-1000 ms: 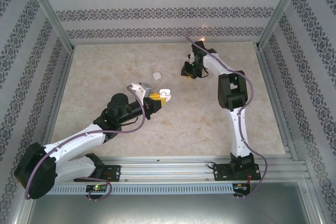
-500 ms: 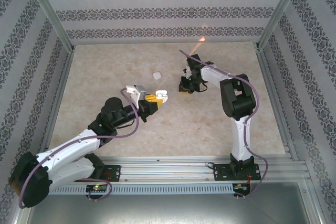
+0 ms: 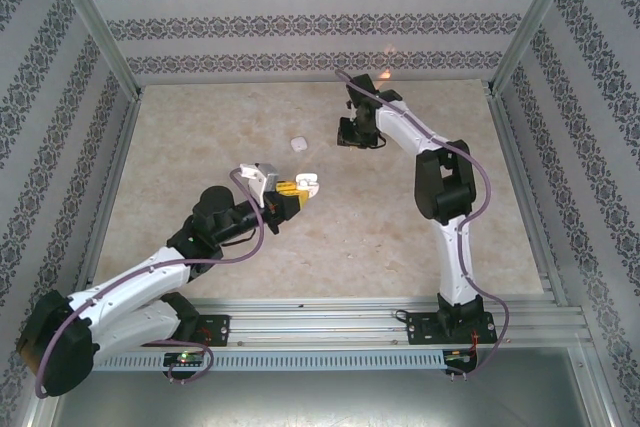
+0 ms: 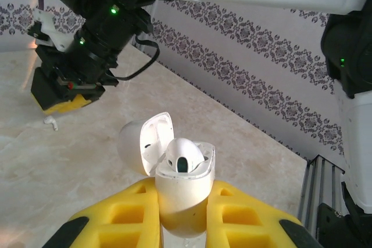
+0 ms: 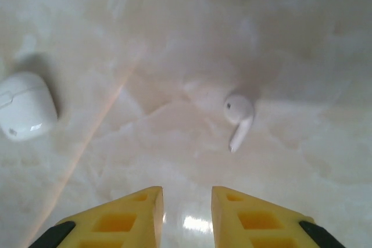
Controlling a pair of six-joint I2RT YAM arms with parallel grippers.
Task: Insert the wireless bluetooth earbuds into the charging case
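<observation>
Earbud (image 5: 238, 117): ahead of right claw (image 5: 187, 196), stem toward it
Right claw: part-open, empty
Left claw (image 4: 183, 207): gripping open case (image 4: 185, 175)

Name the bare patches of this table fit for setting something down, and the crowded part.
Free: on the table, far left from wall to closed case; near right, beyond the right arm. Crowded: mid-table, where that case, the open case in the left gripper, the earbud and right gripper cluster.
</observation>
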